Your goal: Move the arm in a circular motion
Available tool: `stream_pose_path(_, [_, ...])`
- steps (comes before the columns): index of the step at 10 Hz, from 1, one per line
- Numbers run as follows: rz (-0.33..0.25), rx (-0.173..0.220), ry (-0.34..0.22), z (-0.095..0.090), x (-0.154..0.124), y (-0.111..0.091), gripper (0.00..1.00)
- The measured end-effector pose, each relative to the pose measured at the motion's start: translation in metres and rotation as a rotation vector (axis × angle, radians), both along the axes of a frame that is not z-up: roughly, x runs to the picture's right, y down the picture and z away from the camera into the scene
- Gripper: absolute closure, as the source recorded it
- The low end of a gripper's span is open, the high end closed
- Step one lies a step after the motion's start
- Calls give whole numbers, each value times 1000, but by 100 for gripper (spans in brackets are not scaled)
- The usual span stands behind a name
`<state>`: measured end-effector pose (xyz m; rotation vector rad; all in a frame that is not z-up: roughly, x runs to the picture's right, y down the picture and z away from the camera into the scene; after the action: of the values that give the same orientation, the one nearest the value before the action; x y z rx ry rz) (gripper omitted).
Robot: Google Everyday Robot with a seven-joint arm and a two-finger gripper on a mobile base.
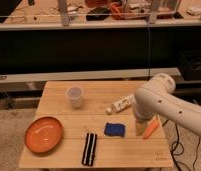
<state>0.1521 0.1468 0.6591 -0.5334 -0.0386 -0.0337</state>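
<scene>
The white, thick arm [166, 102] comes in from the right edge and bends down over the right part of the wooden table [54, 155]. Its gripper [140, 127], with the tan tip, hangs well above the table between the blue cloth [114, 129] and the orange carrot [151, 129]. It holds nothing that I can see.
On the table: a clear plastic cup [74, 96] at the back left, a white bottle [120, 104] lying on its side, an orange plate [43, 134] at the front left, a black and white striped object [89, 148] at the front. A dark shelf stands behind.
</scene>
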Motion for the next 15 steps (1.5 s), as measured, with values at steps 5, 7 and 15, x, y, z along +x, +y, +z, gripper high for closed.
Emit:
stream_pose_path(5, [-141,33,-193,30,-116,-67,20])
stream_pose_path(7, [-203,40,-233,51,-143,-101,20])
stream_pose_path(15, [-182,28,-178,140,-56,-172,20])
